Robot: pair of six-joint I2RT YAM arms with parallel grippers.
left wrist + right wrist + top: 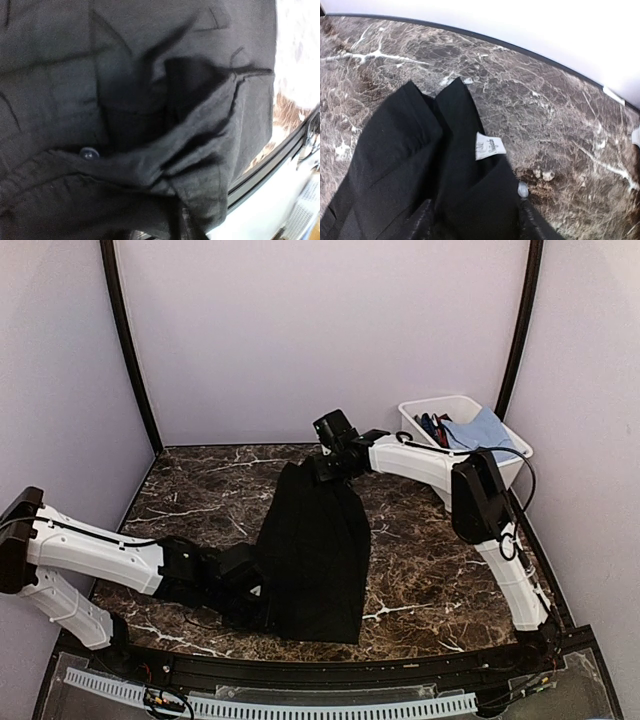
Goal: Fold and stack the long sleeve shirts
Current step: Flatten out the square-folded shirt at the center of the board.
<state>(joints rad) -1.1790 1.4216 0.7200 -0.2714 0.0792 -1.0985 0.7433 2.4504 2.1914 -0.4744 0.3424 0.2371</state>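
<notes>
A plain black long sleeve shirt [315,550] lies lengthwise in the middle of the marble table. My right gripper [322,468] is at its far end, opening on the cloth just behind the collar. In the right wrist view the collar [445,150] and its small white label [489,145] stick out beyond my dark fingers [421,222]. My left gripper [255,585] is at the shirt's near left edge, opening on bunched cloth. The left wrist view is filled with black folds [200,135] and one small button [89,154]. The left fingers are hidden by the cloth.
A white bin [420,412] stands at the back right with a blue cloth [485,430] and other coloured items in it. The table's black front rail [330,665] runs along the near edge. Pale walls enclose the table.
</notes>
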